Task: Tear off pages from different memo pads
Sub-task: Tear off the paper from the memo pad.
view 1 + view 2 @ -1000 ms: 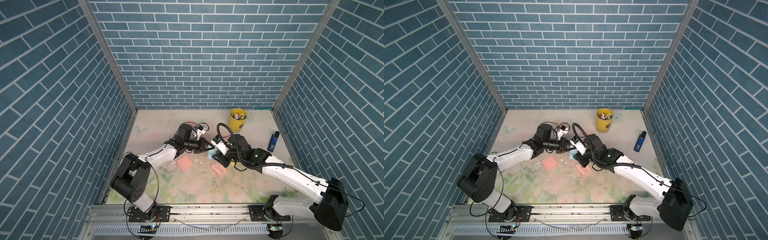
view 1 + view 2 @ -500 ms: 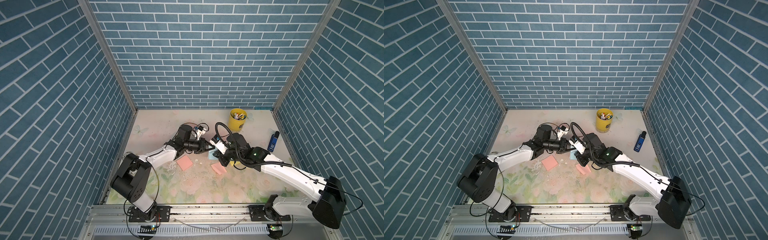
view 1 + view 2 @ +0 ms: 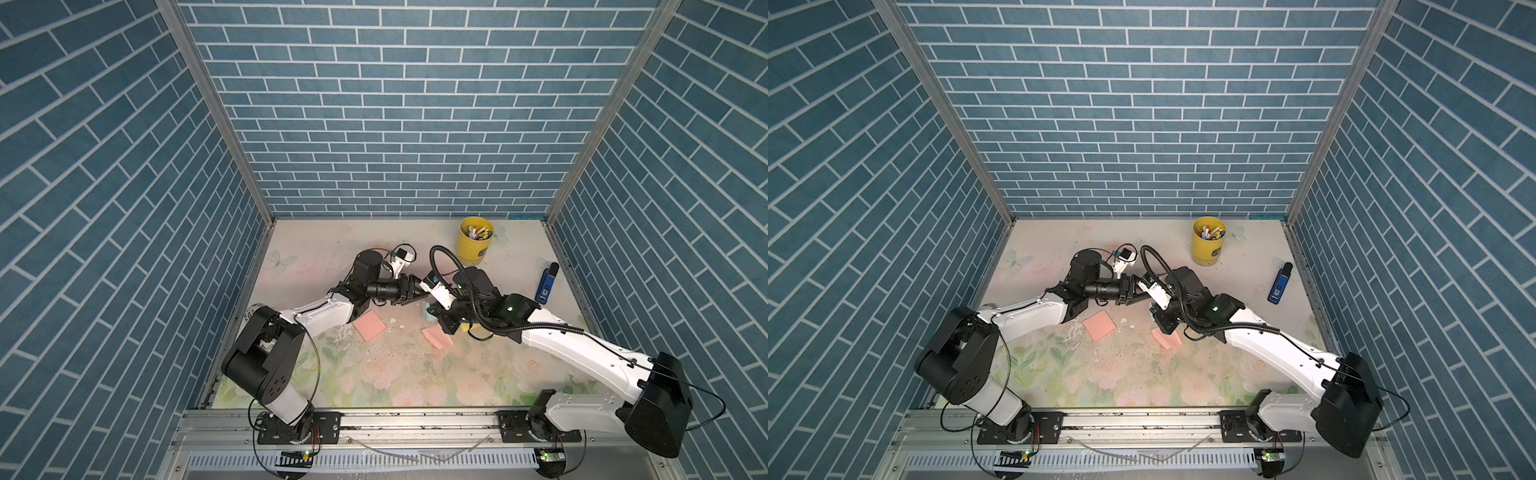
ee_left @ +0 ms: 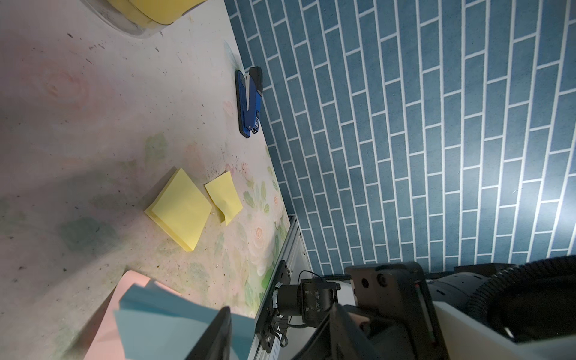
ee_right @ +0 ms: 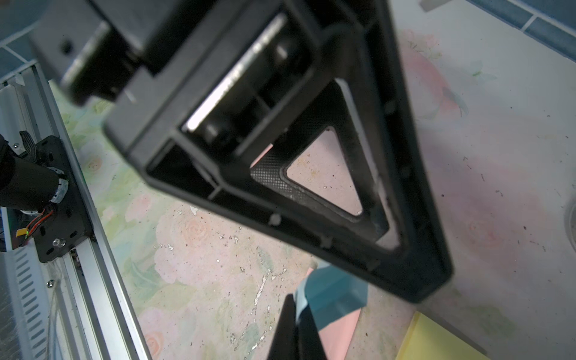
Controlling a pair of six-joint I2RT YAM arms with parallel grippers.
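1. Memo pads: the pink pad lies flat mid-tabletop, toward the left edge. The yellow pad lies flat toward the right edge, mostly hidden under the right arm in both top views.
2. Light blue pad sits near the tabletop centre between the 2 pincers, its sheets fanned, overlapping a pink page.
3. Yellow page is loose and creased, just beside the yellow pad and not touching it.
4. Right pincer is closed, with the edge of a light blue page pinched at its tips. I cannot tell if that page is fully free of the pad.
5. Left pincer is open and holds nothing. 1 finger crosses in front of the light blue pad, and contact is unclear.
6. The 2 pincers are nearly tip to tip in both top views.
7. Yellow cup stands near the back edge, and the blue stapler lies by the right edge.
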